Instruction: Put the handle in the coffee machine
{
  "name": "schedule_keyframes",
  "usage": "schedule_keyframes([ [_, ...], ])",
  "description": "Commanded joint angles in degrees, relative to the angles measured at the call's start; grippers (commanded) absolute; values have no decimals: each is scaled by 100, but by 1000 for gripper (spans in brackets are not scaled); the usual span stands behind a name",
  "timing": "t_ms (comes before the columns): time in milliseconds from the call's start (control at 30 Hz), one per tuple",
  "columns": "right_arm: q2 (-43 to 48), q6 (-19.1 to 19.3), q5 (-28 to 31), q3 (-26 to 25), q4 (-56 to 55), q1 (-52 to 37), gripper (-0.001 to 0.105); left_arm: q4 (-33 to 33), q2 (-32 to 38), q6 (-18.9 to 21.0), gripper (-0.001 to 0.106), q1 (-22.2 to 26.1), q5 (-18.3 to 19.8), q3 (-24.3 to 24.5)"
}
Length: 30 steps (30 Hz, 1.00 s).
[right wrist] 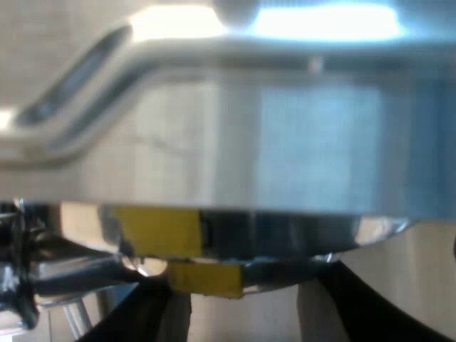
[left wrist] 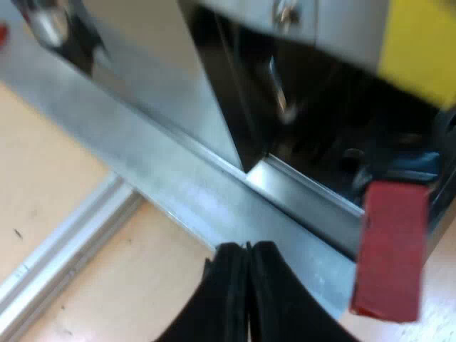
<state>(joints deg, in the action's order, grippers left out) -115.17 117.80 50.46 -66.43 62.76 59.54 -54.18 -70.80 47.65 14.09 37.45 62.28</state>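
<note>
Red-ended handle [left wrist: 390,249] sticks out of the espresso machine's [left wrist: 164,78] front, and its dark stem runs back into the shadowed recess under a yellow patch [left wrist: 420,43]. From this it looks seated or nearly so, though the far end where it meets the machine is hidden. Nearest to the camera, the left gripper [left wrist: 247,246] has its two black fingers [left wrist: 228,285] pressed together with nothing between them. It hangs over the wooden table [left wrist: 50,164], at the near edge of the machine's steel ledge [left wrist: 214,192]. The red end is just beside these fingers, slightly farther off and apart from them, not touching. A pale metal rail [left wrist: 64,246] lies on the table near the ledge. The step in hand appears to be nudging the handle round to lock it. For that, I would bring the closed fingers flat against the side of the red end at its own height. I would then push steadily along its arc rather than straight in, staying above the ledge so nothing scrapes. In the right wrist view the right gripper [right wrist: 246,285] has its fingers spread apart and empty. It is close under a broad metal body [right wrist: 285,142] edged with yellow tape [right wrist: 157,231]. I cannot tell which part of the machine that is.
</note>
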Motion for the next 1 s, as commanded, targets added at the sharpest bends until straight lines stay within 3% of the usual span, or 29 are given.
schedule_keyframes([
  [33, 645, 44, -66, -275, 1063, 8, 37, 96, -177, 11, 0, -184, -338, 27],
  [433, 645, 44, -66, -275, 1063, 8, 37, -58, -586, 11, 0, -561, -725, 27],
  [567, 645, 44, -66, -275, 1063, 8, 37, -847, -586, -343, 0, -875, -722, 27],
  [633, 645, 44, -66, -275, 1063, 8, 37, -970, -572, -288, 0, -984, -722, 27],
  [800, 645, 68, -66, -275, 1063, 8, 37, -1088, -445, 228, 0, -1029, -318, 27],
  [1000, 645, 68, -66, -275, 1063, 8, 37, -1313, -230, 372, 0, -1161, 138, -133],
])
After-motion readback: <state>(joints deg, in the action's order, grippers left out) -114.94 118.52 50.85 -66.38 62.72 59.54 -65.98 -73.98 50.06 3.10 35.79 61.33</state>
